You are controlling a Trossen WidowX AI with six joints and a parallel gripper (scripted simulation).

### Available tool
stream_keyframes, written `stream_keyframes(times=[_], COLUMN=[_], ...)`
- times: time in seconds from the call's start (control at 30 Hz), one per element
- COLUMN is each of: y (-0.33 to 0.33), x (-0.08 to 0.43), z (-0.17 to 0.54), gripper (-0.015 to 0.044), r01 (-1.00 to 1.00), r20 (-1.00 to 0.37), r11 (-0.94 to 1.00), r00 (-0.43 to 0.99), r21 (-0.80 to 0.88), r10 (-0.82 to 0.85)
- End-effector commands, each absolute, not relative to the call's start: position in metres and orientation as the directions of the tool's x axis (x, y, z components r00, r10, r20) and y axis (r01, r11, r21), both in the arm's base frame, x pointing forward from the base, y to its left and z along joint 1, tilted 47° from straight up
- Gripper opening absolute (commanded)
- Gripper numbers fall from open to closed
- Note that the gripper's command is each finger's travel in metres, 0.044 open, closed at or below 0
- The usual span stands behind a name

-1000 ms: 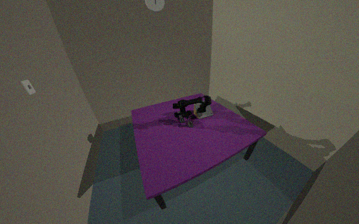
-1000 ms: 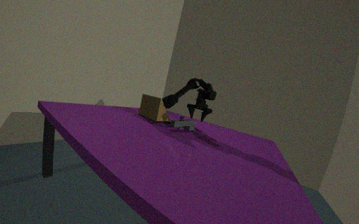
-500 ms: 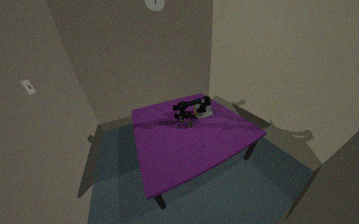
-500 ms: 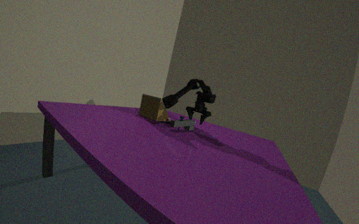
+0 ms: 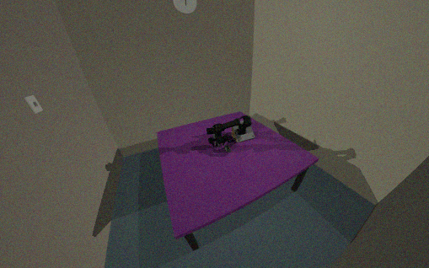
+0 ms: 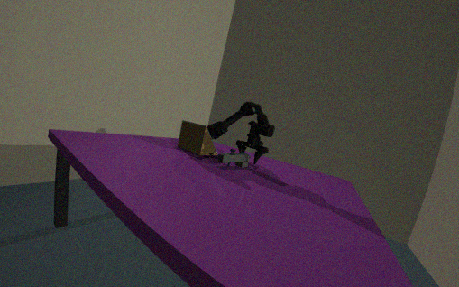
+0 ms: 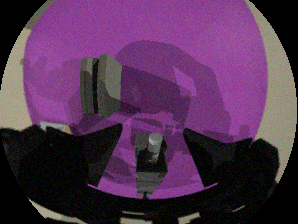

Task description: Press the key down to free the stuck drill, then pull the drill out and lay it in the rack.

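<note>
My gripper (image 5: 220, 144) (image 6: 248, 156) (image 7: 153, 129) is open and empty, pointing down low over the table. In the wrist view a long grey holder (image 7: 151, 175) lies between and below the fingers, seen nearly end-on. It also shows in the exterior view as a grey bar (image 6: 234, 158). A pale round rod (image 7: 155, 142), apparently the drill, stands out of its far end, between the fingertips and touching neither. The key cannot be told apart clearly from the dark parts on the holder. A grey two-walled block (image 7: 109, 86) with a dark slot, apparently the rack, stands ahead and left.
A brown wedge-shaped box (image 6: 192, 137) stands beside the arm's base. Its pale face (image 5: 247, 136) (image 7: 54, 126) shows in the top view and at the wrist view's left edge. All stand on the purple table (image 5: 225, 181) (image 6: 299, 226). The arm's shadow crosses the table.
</note>
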State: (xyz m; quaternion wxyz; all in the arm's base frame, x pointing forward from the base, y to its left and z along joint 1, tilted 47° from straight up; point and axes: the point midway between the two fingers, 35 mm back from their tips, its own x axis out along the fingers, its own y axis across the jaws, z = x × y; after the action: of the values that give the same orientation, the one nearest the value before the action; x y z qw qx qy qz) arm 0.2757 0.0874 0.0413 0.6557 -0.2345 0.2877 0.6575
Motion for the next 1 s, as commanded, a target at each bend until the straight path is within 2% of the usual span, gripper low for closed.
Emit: stream_keyframes(times=[0.0,0.07,0.6,0.7,0.97], y=[0.0908,0.0914,0.0898,0.0898,0.0935], x=[0.2745,0.2743,0.2748,0.2748,0.275], z=[0.0364,0.0356,0.0378,0.0378,0.0415], gripper=[0.044,0.044,0.002,0.0,0.0], r01=[-0.997,-0.997,-0.997,-0.997,-0.997], r20=[-0.682,-0.682,-0.685,-0.685,-0.682], r11=[0.028,0.028,0.025,0.025,0.028], r00=[-0.032,-0.032,-0.031,-0.031,-0.032], r21=[0.077,0.077,0.072,0.072,0.077], r10=[0.73,0.73,0.728,0.728,0.73])
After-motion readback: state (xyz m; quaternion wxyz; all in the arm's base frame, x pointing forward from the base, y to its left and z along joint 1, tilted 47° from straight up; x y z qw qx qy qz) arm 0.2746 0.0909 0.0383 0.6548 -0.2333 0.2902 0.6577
